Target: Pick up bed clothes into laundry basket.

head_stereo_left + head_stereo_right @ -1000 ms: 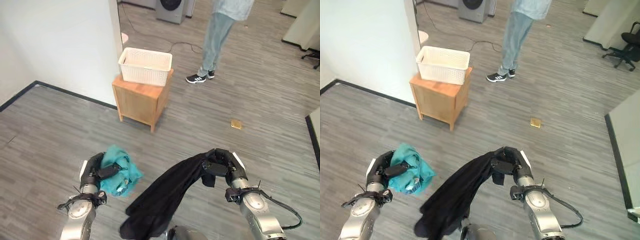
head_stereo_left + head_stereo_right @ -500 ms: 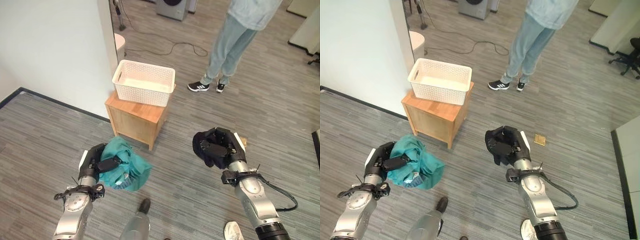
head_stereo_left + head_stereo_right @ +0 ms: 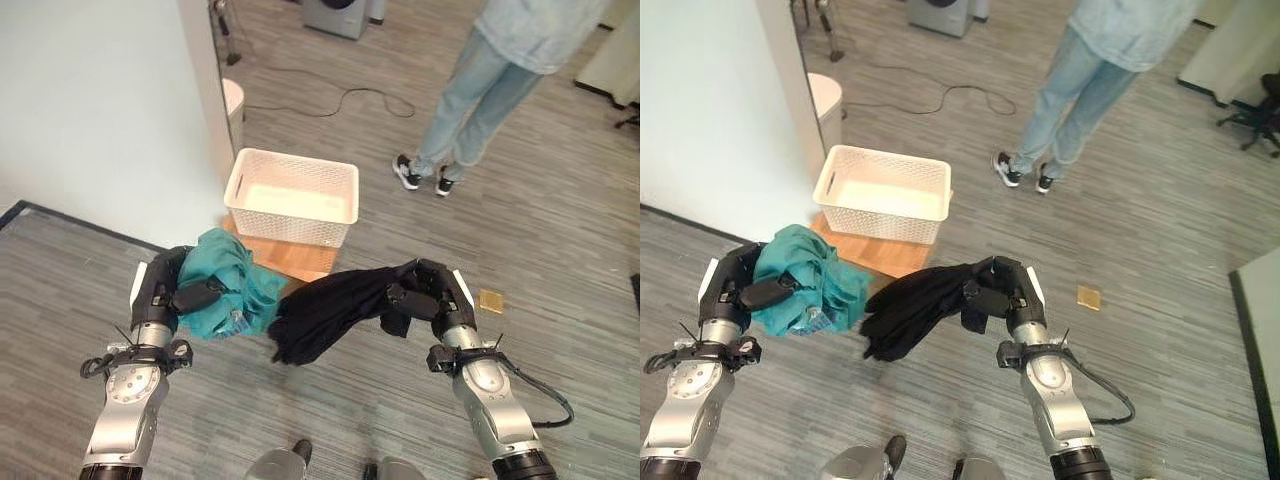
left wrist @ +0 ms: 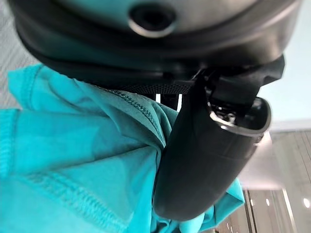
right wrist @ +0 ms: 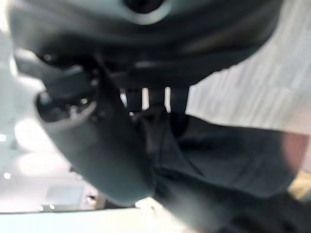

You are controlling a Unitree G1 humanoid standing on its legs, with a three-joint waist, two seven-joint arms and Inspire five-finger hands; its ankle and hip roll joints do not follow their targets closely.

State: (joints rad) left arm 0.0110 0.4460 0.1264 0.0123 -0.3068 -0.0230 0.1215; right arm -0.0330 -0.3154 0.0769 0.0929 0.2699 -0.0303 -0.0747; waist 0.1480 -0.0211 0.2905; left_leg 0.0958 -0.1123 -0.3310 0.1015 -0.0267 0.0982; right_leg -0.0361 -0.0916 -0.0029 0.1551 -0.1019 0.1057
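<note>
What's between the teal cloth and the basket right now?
Nothing. In the left eye view the teal cloth sits just short of the basket, with the wooden stand top below.

A teal garment (image 3: 232,282), a black garment (image 3: 325,312), a white lattice-patterned laundry basket (image 3: 293,196) on a light-brown wooden cabinet (image 3: 297,260), over grey wood-grain floor (image 3: 560,230).

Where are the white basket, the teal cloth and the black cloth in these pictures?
white basket (image 3: 345,206): left eye view, on its right rim.
teal cloth (image 3: 232,270): left eye view, middle of the bunched folds.
black cloth (image 3: 912,305): right eye view, middle of the hanging part.
</note>
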